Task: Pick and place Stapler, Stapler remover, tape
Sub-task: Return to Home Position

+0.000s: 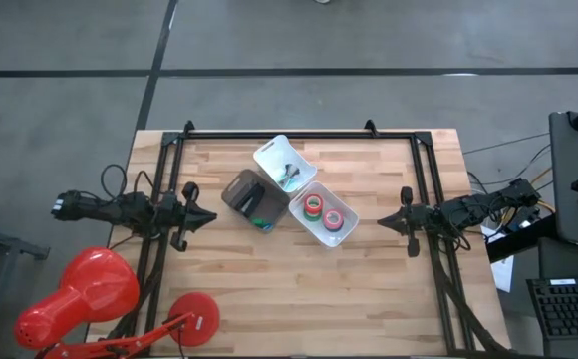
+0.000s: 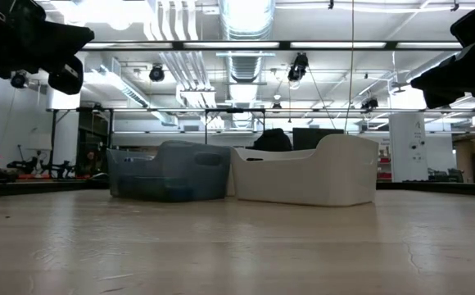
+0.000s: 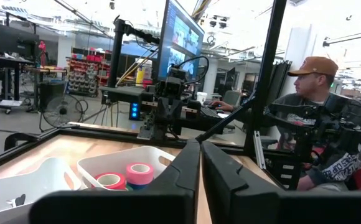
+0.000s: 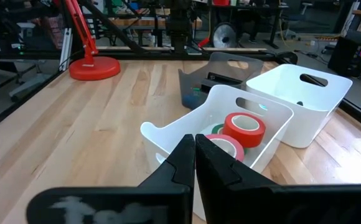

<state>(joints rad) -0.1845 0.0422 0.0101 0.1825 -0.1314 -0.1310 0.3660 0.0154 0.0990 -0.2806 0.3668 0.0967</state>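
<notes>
My left gripper and right gripper hang empty, fingers pressed together, since sorting looks finished. Red and pink ring-shaped tape rolls lie in the white plastic bin ahead of my right fingers.

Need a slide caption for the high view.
Left gripper and right gripper rest at opposite sides; tape rolls sit in a white bin.
</notes>
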